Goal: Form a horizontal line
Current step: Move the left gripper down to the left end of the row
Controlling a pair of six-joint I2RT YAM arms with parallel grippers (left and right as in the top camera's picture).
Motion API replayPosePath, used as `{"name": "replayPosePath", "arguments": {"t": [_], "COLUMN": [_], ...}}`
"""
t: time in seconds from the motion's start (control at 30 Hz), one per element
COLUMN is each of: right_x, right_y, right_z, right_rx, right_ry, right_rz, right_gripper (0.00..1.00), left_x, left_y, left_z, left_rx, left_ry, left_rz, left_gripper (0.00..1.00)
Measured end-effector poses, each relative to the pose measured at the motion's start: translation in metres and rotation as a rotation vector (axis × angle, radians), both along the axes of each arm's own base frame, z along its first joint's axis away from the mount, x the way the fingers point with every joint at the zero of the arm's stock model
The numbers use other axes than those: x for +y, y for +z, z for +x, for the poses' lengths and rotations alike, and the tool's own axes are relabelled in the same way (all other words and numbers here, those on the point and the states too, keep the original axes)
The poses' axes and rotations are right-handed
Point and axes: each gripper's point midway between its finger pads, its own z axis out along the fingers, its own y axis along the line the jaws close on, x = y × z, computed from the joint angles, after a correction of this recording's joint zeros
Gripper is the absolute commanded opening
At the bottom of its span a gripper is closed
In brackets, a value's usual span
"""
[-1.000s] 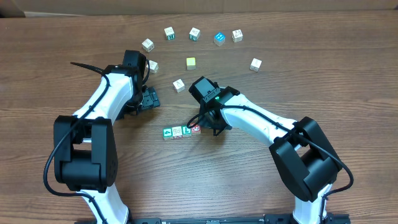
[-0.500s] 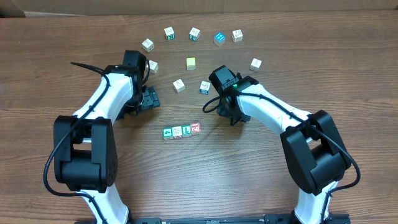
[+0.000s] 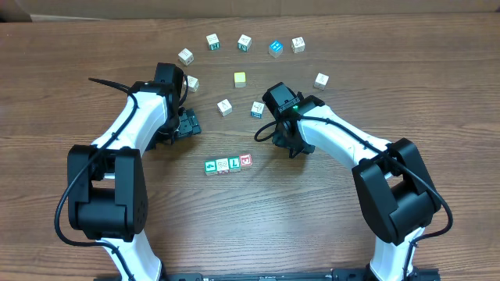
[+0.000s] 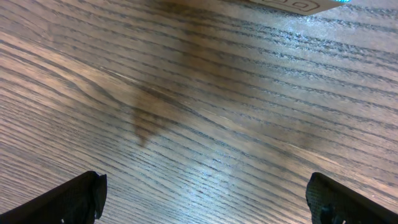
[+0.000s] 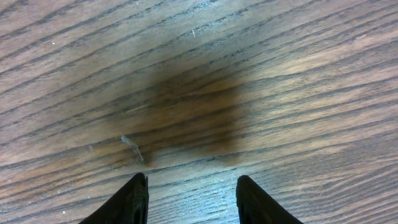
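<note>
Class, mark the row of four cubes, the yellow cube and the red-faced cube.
row of four cubes (image 3: 228, 164): overhead view, its middle.
yellow cube (image 3: 240, 79): overhead view, top face.
red-faced cube (image 3: 246, 161): overhead view, top face.

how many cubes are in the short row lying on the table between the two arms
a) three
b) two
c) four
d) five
C: the row holds four cubes side by side in the overhead view, from left to right green, white with red print, green and red.
</note>
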Motion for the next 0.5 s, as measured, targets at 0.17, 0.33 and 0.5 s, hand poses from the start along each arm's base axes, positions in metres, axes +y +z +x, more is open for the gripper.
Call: {"name": "replayPosePath", "arguments": {"t": [0.17, 0.33, 0.5], "right_x": [0.0, 0.0, 0.002], "right_y": [0.0, 0.0, 0.0], "right_z": [0.0, 0.0, 0.002], "right_rx": [0.002, 0.0, -0.01], "right_ry": [0.0, 0.0, 0.0], "right_rz": [0.002, 0.003, 0.009], "right_gripper": [0.39, 0.39, 0.39], "left_x": [0.0, -0.003, -0.005], "left_y": [0.0, 0.002, 0.007], "left_z": [0.0, 0.023, 0.045], "left_rx": [0.0, -0.094, -0.19], "left_ry": [0.0, 0.0, 0.0], "left_rz": [0.0, -0.011, -0.021], "left_gripper": [1.0, 0.99, 1.0]}}
